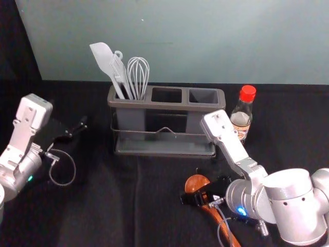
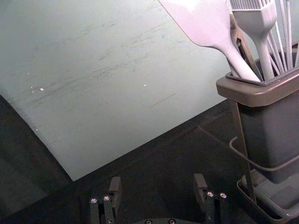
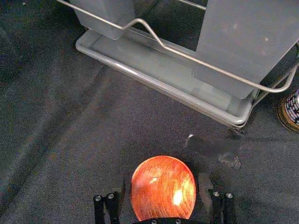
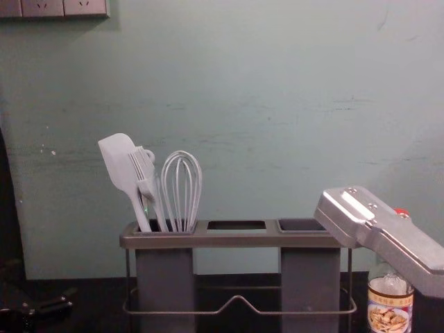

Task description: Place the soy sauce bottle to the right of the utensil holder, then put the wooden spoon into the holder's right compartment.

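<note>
Down in the lower right of the head view, the right gripper (image 1: 205,191) is right at the wooden spoon (image 1: 197,182), and its own wrist view gives us the close look: fingers (image 3: 204,189) spread wide, one on each side of the round bowl, with a gap either way, so no grip on it! The spoon lies on the black cloth (image 1: 103,206), bowl uppermost in the head view, handle slanting down to the bottom edge. Just above it, mid-frame, stands the utensil holder (image 1: 164,150), its right compartment (image 1: 203,95) towards the upper right of the rack. Over in the left compartment it's a crowd: spatula (image 1: 104,57), brush (image 1: 119,72) and whisk (image 1: 138,77), all heads up. And there's the soy sauce bottle (image 1: 241,117), upright, red cap on, right of centre in the head view and just beside the holder's right end; in the chest view it sits at the lower right, partly behind the silver right arm (image 4: 388,239). Across to the left side of the head view, the left gripper (image 1: 77,128) hangs well apart from the spoon, and its wrist view shows the fingers (image 2: 200,189) wide apart, nothing between them, with the holder at the right of that frame.
</note>
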